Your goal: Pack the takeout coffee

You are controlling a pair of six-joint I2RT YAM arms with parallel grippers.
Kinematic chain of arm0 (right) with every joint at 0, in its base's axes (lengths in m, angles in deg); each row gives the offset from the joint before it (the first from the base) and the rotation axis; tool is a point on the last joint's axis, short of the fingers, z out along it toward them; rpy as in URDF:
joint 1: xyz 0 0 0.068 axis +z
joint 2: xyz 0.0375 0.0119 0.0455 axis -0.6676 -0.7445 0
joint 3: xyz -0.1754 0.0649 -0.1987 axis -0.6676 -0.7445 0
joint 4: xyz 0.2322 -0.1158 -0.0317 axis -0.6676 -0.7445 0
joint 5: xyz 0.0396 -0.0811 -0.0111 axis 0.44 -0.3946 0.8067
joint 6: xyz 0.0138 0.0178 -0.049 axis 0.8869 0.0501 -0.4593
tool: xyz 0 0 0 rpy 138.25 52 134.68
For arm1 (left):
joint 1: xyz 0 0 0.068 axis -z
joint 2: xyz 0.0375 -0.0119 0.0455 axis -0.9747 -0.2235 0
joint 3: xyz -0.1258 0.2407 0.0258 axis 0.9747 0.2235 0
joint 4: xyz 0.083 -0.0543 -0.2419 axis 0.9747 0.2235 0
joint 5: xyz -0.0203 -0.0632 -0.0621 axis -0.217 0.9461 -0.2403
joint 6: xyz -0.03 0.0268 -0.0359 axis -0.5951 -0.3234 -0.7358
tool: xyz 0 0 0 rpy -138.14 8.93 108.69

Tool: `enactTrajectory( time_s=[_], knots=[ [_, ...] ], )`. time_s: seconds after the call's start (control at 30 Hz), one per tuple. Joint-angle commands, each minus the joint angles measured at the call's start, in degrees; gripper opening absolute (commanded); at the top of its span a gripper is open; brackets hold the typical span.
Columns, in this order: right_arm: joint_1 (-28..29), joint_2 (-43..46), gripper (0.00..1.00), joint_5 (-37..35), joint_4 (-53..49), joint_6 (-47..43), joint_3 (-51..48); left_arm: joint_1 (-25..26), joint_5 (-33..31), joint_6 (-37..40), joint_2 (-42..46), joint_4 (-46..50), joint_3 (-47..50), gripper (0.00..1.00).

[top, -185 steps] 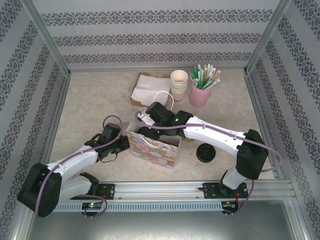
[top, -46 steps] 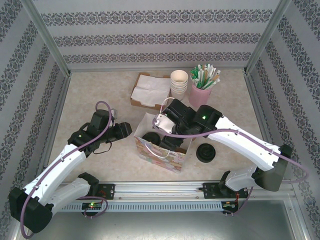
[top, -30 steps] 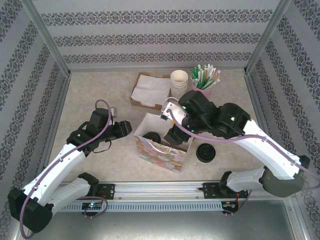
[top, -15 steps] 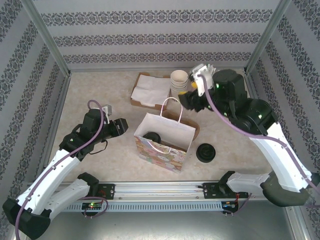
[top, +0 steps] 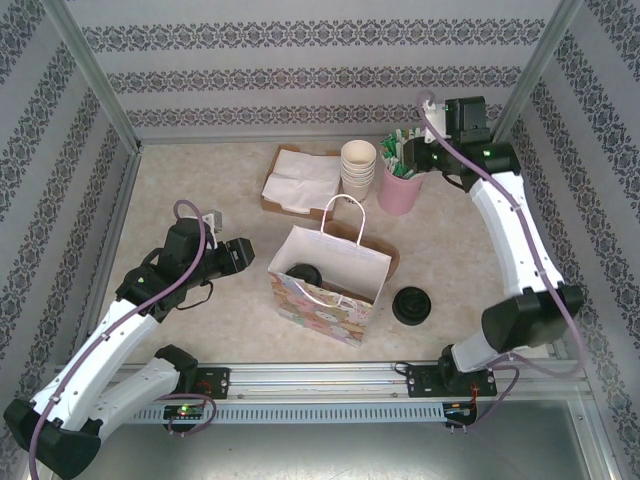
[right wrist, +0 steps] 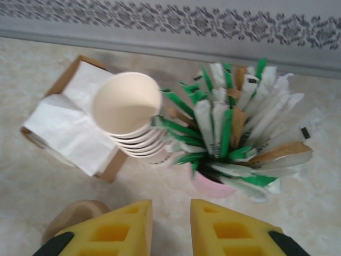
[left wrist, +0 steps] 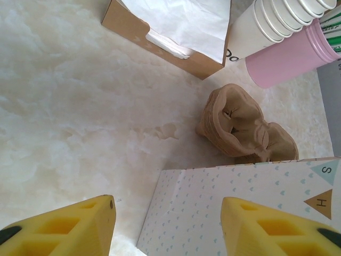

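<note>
The takeout coffee (top: 305, 272) sits inside the open paper bag (top: 318, 305), toward the bag's left side, with its round black lid facing up; its body is hidden by the bag walls. The bag stands upright in the middle of the surface (top: 190, 190), its patterned front wall facing the arm bases and its white handle (top: 340, 212) raised above the far wall. Just right of the bag, apart from it, a squat pile of black lids (top: 412, 305) rests on the surface. Behind the bag's right corner lies a brown cardboard piece (left wrist: 242, 128), close to the bag. The left claw (left wrist: 168, 205) hangs to the left of the bag, near it but not touching, its yellow fingers (left wrist: 69, 224) spread wide with nothing between them; below it the wrist view shows the bag's side wall with small hearts. Farther back, a cardboard box of white napkins (top: 298, 178) lies flat, with a stack of cream paper cups (top: 358, 163) just to its right and a pink holder (top: 400, 190) full of green-and-white wrapped sticks beside the cups. The right claw (right wrist: 171, 205) is high over the far right part of the surface, above the pink holder and well apart from the bag; its fingers stand narrow, a slim gap between them, holding nothing.
</note>
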Motion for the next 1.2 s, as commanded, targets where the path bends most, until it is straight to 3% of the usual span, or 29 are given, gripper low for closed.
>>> enactTrajectory(
  time_s=[0.0, 0.43, 0.77, 0.97, 1.17],
  knots=[
    [-3.63, -3.75, 0.26, 5.09, 0.52, -2.58, 4.32, -0.43, 0.88, 1.51, -0.45, 1.87, -2.14, 0.55],
    [-4.89, -16.02, 0.28, 6.25, -0.14, -3.91, 14.75, -0.41, 1.62, 3.14, -3.69, 1.34, -4.38, 0.55],
    [-4.88, -20.52, 0.3, 6.06, -1.31, -4.11, 17.49, -0.4, 1.47, 4.03, -5.56, 1.57, -5.73, 0.55],
    [-4.87, -21.73, 0.24, 5.56, -1.82, -4.07, 17.77, -0.45, 1.46, 3.94, -5.31, 2.14, -5.83, 0.55],
    [-4.9, -22.52, 0.26, 5.13, -1.93, -4.6, 17.71, -0.41, 1.58, 3.59, -5.27, 2.14, -5.67, 0.55]
  ],
)
